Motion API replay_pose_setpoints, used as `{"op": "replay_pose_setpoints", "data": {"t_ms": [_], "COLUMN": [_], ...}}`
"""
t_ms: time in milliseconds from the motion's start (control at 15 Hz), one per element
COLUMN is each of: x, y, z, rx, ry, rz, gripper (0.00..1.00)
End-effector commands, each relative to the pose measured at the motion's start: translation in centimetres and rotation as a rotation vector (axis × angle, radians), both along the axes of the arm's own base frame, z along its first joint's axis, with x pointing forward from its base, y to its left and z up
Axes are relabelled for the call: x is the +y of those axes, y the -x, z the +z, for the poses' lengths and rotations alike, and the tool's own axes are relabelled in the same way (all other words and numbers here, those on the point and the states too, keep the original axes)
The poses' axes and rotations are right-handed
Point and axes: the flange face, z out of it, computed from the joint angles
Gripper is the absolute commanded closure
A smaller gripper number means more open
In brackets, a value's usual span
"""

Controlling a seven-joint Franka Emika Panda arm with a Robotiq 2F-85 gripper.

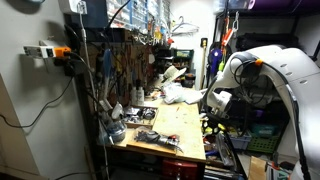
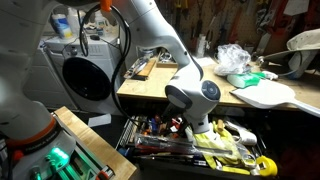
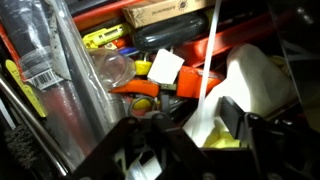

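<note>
Orange-handled tool (image 3: 135, 89) is seen lying among clutter in the open drawer (image 2: 127, 133) under the workbench (image 2: 150, 85), just ahead of the gripper (image 3: 185, 125). A white block (image 3: 166, 68) is set against its upper side. The gripper (image 2: 204, 126) is lowered into the drawer, and its dark fingers (image 3: 236, 117) are seen at the bottom of the wrist view. They are parted about halfway, but whether anything is touched cannot be told. A barcode label (image 3: 38, 72) is stuck on a silver wrap (image 3: 75, 95). Dark print is carried on a cardboard box (image 3: 165, 12), but it cannot be read.
</note>
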Motion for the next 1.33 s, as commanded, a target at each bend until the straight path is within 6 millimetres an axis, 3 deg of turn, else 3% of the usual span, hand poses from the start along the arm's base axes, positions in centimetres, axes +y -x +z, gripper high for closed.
{"op": "replay_pose_setpoints", "data": {"t_ms": [0, 267, 400, 733, 867, 933, 1133, 1267], "x": [-0.6, -0.8, -0.8, -0.5, -0.5, -0.5, -0.2, -0.1], "y": [-0.4, -0.8, -0.7, -0.1, 0.1, 0.2, 0.6, 0.6], "z": [-0.8, -0.6, -0.5, -0.3, -0.4, -0.3, -0.4, -0.4], "rx": [0.02, 0.014, 0.013, 0.028, 0.035, 0.035, 0.05, 0.056], "ry": [-0.008, -0.002, -0.001, -0.006, -0.006, -0.007, -0.009, -0.012], "rz": [-0.009, -0.015, -0.016, -0.002, 0.006, 0.009, 0.027, 0.035], "gripper": [0.69, 0.95, 0.99, 0.94, 0.75, 0.77, 0.7, 0.75]}}
